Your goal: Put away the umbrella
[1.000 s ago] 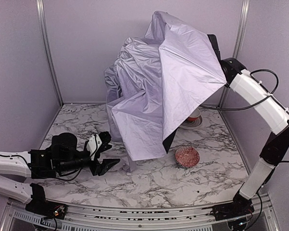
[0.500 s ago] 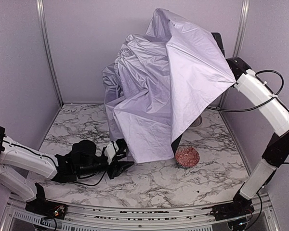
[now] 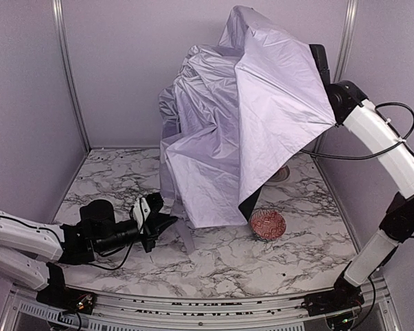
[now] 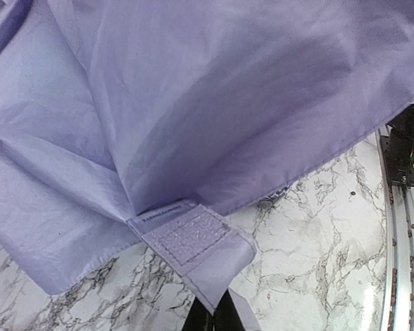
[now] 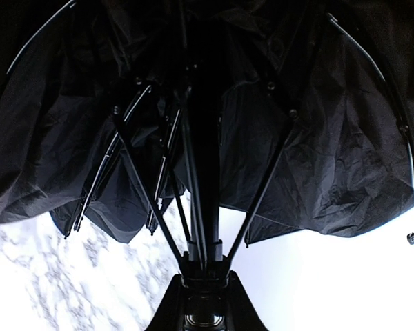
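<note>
The umbrella (image 3: 262, 117) points leftward, shaft (image 5: 196, 172) straight out from right tool (image 5: 205, 293).

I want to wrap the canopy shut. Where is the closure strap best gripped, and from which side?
Pinch the closure strap at its free tip, below the Velcro patch, coming in low from underneath: it hangs loose off the umbrella hem, tapering downward.

A pale lavender umbrella (image 3: 262, 124), half collapsed and crumpled, is raised over a marble table (image 3: 228, 269). The right arm (image 3: 383, 141) rises on the umbrella's right and reaches in under the canopy, its end hidden by fabric. The left arm (image 3: 27, 238) lies low to the umbrella's left. The left gripper (image 3: 167, 221), fingers pressed together, meets the canopy's lower hem. A red patterned bowl (image 3: 268, 224) sits just beside the umbrella's lower right corner.
</note>
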Motion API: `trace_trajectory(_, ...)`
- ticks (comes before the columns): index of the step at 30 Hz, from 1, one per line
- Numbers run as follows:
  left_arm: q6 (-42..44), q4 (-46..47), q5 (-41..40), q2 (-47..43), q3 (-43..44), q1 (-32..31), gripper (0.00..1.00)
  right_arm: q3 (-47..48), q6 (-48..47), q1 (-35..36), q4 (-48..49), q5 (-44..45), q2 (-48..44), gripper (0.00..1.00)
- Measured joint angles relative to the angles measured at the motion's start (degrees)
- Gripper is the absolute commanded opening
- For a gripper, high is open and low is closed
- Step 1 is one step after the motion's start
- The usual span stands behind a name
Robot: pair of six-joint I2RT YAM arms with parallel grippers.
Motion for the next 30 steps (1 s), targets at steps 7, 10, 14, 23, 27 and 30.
trace_trajectory(7, 5.2, -7.2, -4.5, -6.5, 0.1, 0.0, 0.00, 0.0, -1.4, -0.7, -0.3, 6.1, -2.6, 0.08)
trace_trajectory(10, 7.4, -10.4, -6.5, -7.6, 0.1, 0.0, 0.00, 0.0, -1.9, -1.0, -0.4, 6.8, -3.2, 0.09)
trace_trajectory(14, 12.3, -15.0, -9.1, -6.9, 2.0, 0.1, 0.00, 0.1, -3.0, -0.4, -2.2, 4.5, -3.1, 0.09)
trace_trajectory(23, 25.4, -20.9, -13.3, 3.4, 13.2, 4.4, 0.00, 4.3, -7.5, 7.5, -11.3, 4.4, 0.3, 0.06)
trace_trajectory(27, 31.0, -20.8, -13.6, 7.3, 17.4, 7.4, 0.00, 4.1, -7.4, 7.5, -11.1, 6.2, 0.2, 0.07)
trace_trajectory(30, 34.2, -19.6, -13.5, 12.6, 22.9, 8.2, 0.00, 4.1, -7.1, 7.4, -10.1, 7.6, -0.3, 0.07)
